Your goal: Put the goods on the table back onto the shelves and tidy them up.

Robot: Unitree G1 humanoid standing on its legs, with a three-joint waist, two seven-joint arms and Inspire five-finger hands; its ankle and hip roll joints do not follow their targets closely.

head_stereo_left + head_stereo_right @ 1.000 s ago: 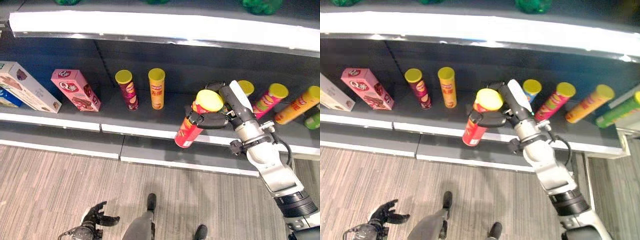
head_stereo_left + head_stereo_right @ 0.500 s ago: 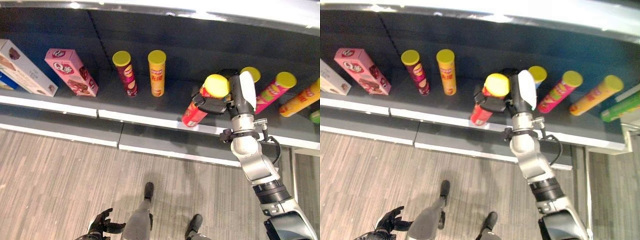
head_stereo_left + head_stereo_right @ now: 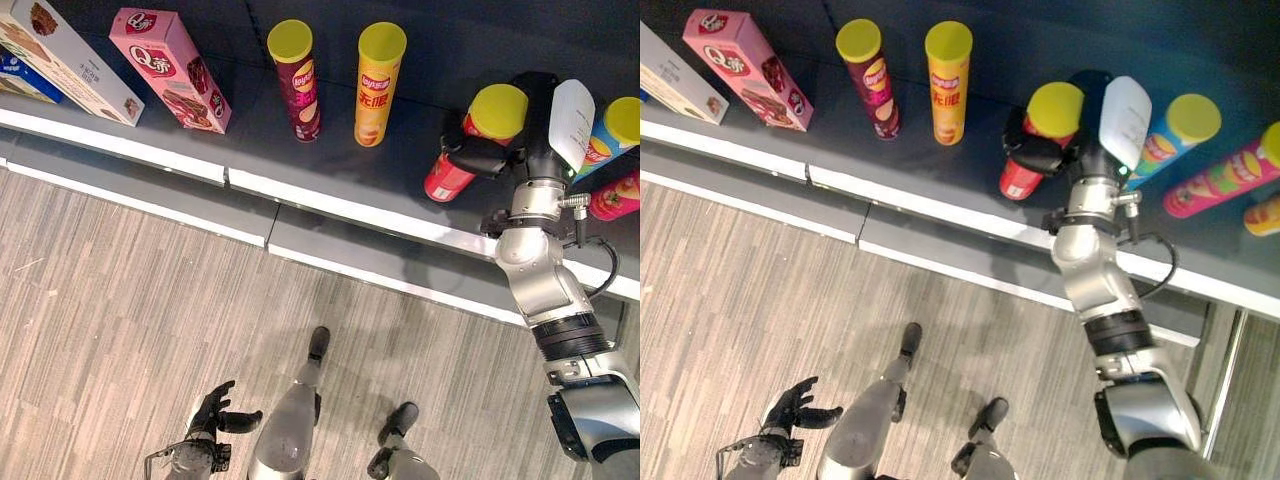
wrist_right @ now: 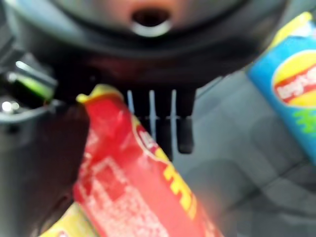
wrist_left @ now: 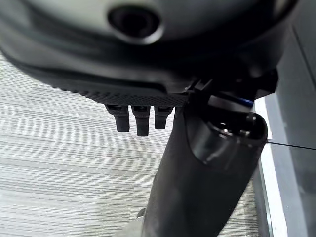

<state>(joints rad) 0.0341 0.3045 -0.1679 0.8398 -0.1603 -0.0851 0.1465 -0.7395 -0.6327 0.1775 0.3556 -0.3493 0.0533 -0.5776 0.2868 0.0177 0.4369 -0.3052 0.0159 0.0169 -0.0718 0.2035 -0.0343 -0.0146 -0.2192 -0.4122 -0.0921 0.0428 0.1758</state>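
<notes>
Shelf (image 3: 330,160): dark, with a pale front edge; bare board lies between the orange can and the red can.
Boxes: a pink box (image 3: 170,55) and a white box (image 3: 65,60), the latter cut off at the frame's edge.
Red can (image 3: 472,142): tall red tube with a yellow lid, tilted, its base above the shelf near the front edge.
Neighbours: maroon can (image 3: 297,78) and orange can (image 3: 376,70) upright; blue can (image 3: 610,135) just beside the arm.
Right hand (image 3: 500,155): curled round the red can.
Left hand (image 3: 212,418): low over the floor, fingers relaxed and spread.
</notes>
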